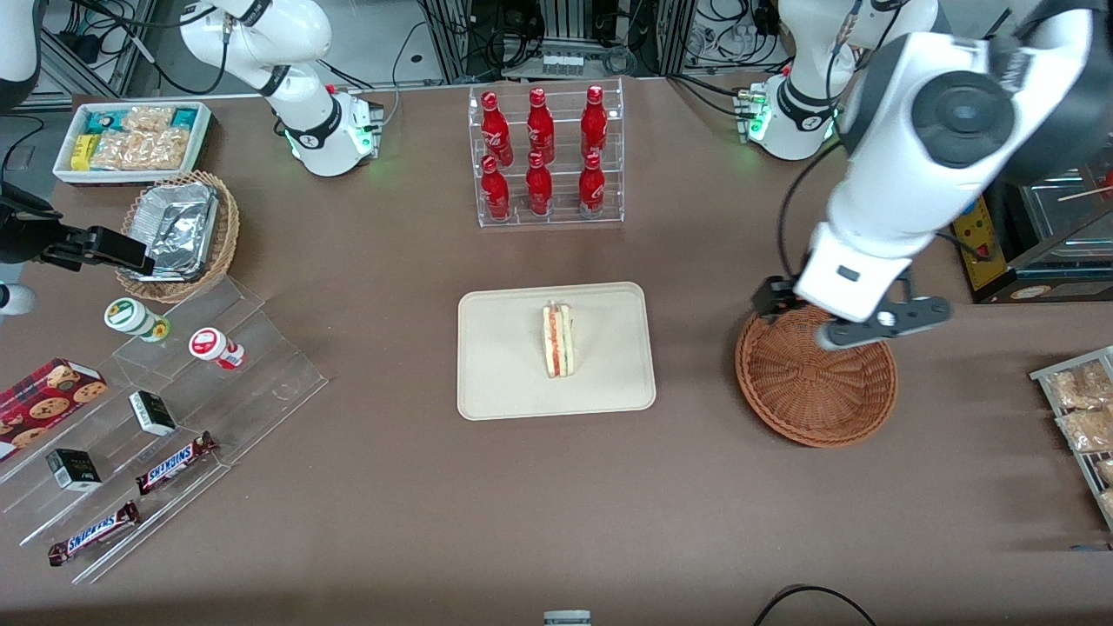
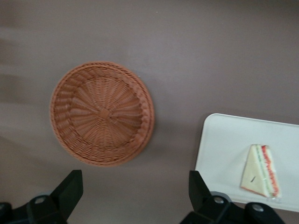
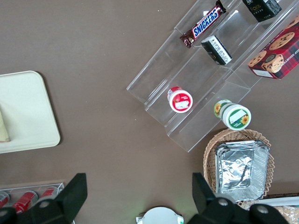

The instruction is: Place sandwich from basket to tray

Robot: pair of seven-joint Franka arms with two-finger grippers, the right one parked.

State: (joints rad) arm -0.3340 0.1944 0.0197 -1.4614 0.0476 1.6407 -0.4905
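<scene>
On the flat cream-beige rectangular plastic tray (image 1: pixel 509 382) at the middle of the brown surface (image 1: pixel 365 522) lies the small triangular sandwich of pale white bread (image 1: pixel 557 339), its red, orange and green filling layers showing along one edge. It rests inside the tray's low rim, touching nothing else.

The round shallow reddish-brown woven wicker basket (image 1: pixel 816 391) stands well apart from the tray, toward the working arm's end of the surface, and holds nothing. The left arm's tool (image 1: pixel 787 311) hangs above the basket's rim, on the side farther from the front camera, raised off the surface. In the left wrist view its two black fingers (image 2: pixel 69 190) stand wide apart with nothing between them, so the tool (image 2: pixel 133 191) is released. That same view looks down on the basket (image 2: pixel 102 113) and, beside it, a corner of the tray (image 2: pixel 224 140) with the sandwich (image 2: pixel 260 170) lying on it. The sandwich is thus well clear of the tool, with bare brown surface between tray and basket.

Farther from the front camera than the tray stands a clear acrylic rack of red bottles (image 1: pixel 545 156). Toward the parked arm's end lie a lighter wicker basket with crumpled foil trays (image 1: pixel 183 235), a white bin of snack packets (image 1: pixel 130 139), and a clear stepped stand (image 1: pixel 165 417) bearing chocolate bars and small pots.
</scene>
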